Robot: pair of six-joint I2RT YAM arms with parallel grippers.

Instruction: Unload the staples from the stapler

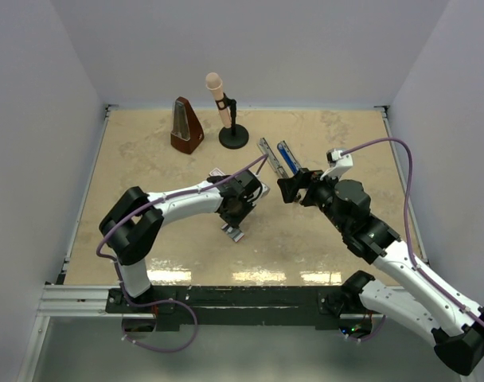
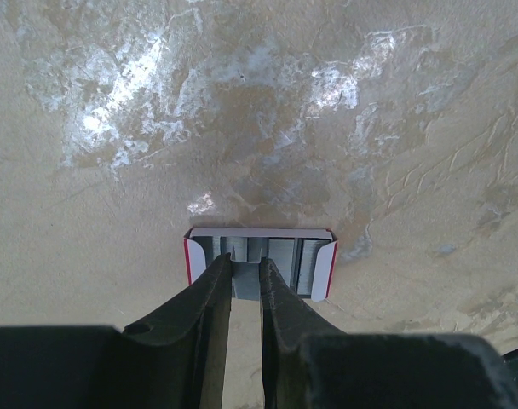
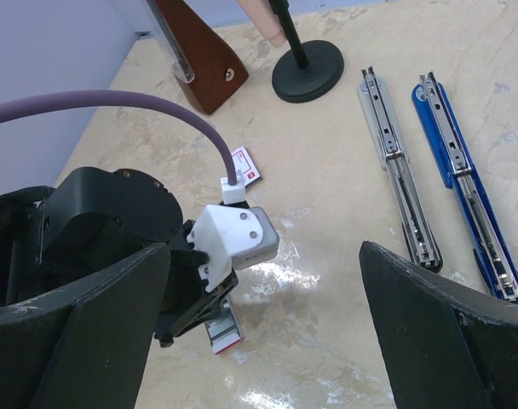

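Note:
Two staplers lie opened flat right of centre, a silvery one beside a blue one. My left gripper points down over a small white box with red sides, its jaws nearly together on a grey ribbed strip of staples. More strips lie inside the box. From above, the left gripper hangs over that box at the table's middle. My right gripper hovers just below the staplers, jaws wide apart and holding nothing; its fingers frame the left wrist.
A brown metronome and a pink microphone on a black stand stand at the back. A small white card with red print lies left of the staplers. The left arm's purple cable arcs above the table.

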